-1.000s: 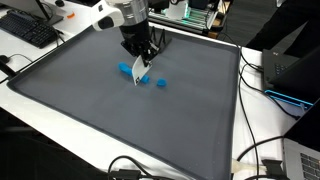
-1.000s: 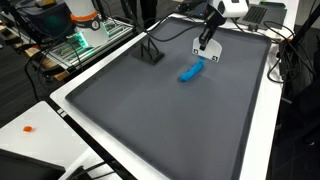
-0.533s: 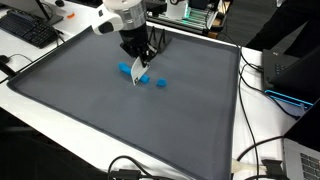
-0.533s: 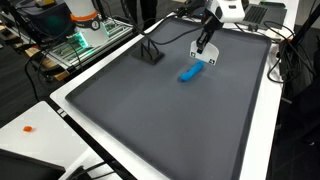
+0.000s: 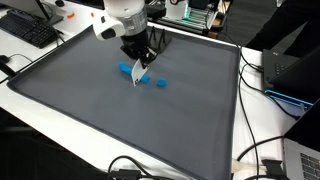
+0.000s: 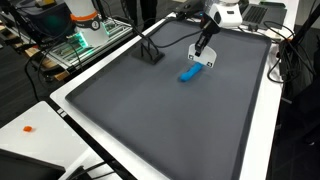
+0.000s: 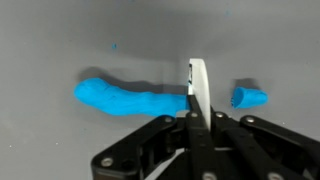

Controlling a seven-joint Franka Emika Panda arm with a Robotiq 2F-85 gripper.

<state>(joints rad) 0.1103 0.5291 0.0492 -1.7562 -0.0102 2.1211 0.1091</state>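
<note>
My claw [image 7: 197, 118] is clenched on a thin white blade [image 7: 198, 85], which stands upright between my fingers [image 7: 176, 128] at the middle of the wrist view, its flat tip pointing toward the top of the frame. The blade sits at the right end of a long blue dough roll [image 7: 125, 98] that stretches off to the left across the grey mat [image 7: 80, 40]. Just to the right of the blade, apart from the roll, lies a small blue piece [image 7: 249, 97]. I cannot tell whether the blade's edge presses into the dough or only meets it. In an exterior view my claw [image 5: 140, 60] hangs over the upper middle of the mat [image 5: 90, 115], with the blade [image 5: 138, 74] slanting down in front of the roll [image 5: 125, 69] and the small piece [image 5: 160, 84] to its right. In an exterior view from another place, the blade [image 6: 203, 60] stands just above the roll [image 6: 190, 72] in the upper right of the frame, and a black stand [image 6: 150, 52] rests well apart to the left.
</note>
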